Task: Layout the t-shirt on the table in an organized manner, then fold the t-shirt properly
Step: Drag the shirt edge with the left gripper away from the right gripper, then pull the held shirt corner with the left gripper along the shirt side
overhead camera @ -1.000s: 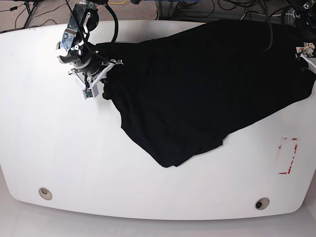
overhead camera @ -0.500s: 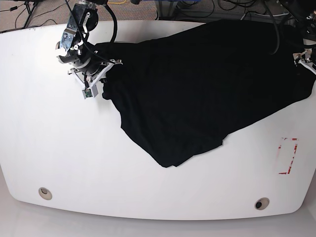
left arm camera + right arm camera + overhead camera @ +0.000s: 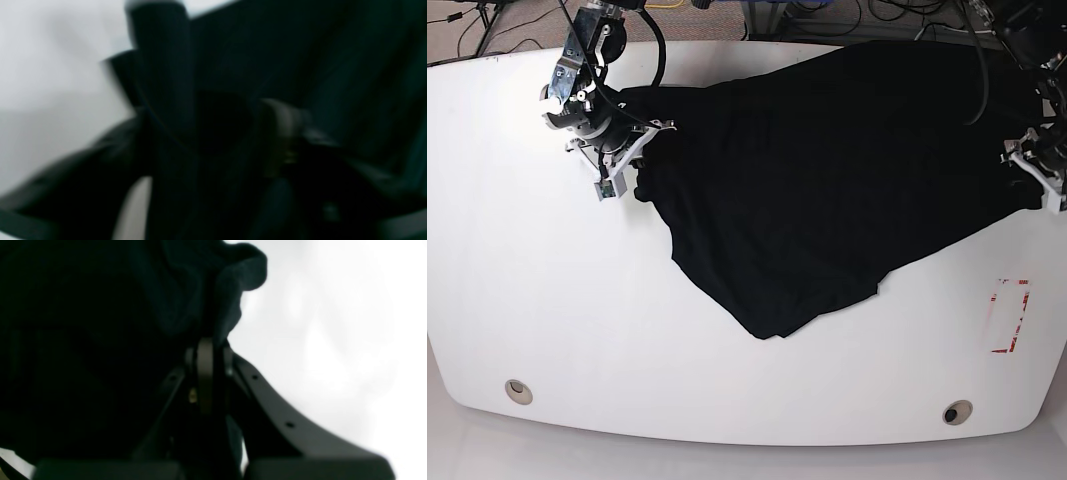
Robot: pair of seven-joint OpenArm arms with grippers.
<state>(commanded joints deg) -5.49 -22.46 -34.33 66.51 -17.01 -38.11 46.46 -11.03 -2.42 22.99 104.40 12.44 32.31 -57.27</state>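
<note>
The black t-shirt (image 3: 827, 180) lies spread and rumpled across the far right half of the white table (image 3: 547, 320), one corner pointing toward the front. My right gripper (image 3: 634, 170) is at the shirt's left end, shut on a bunched fold of cloth (image 3: 233, 276); in the right wrist view its fingers (image 3: 205, 373) meet under that fold. At the shirt's right edge my left gripper (image 3: 1030, 185) is shut on the cloth. The left wrist view is blurred, with dark cloth (image 3: 300, 50) wrapped around the fingers (image 3: 160, 66). No print shows.
A red tape rectangle (image 3: 1009, 316) sits near the table's right edge. Two grommet holes (image 3: 519, 391) (image 3: 956, 412) are near the front edge. Cables (image 3: 827, 15) lie on the floor beyond the far edge.
My left gripper has moved toward the front and slightly inward along the right edge, dragging the shirt's right side with it. The right gripper has stayed put, still clamped on the cloth.
</note>
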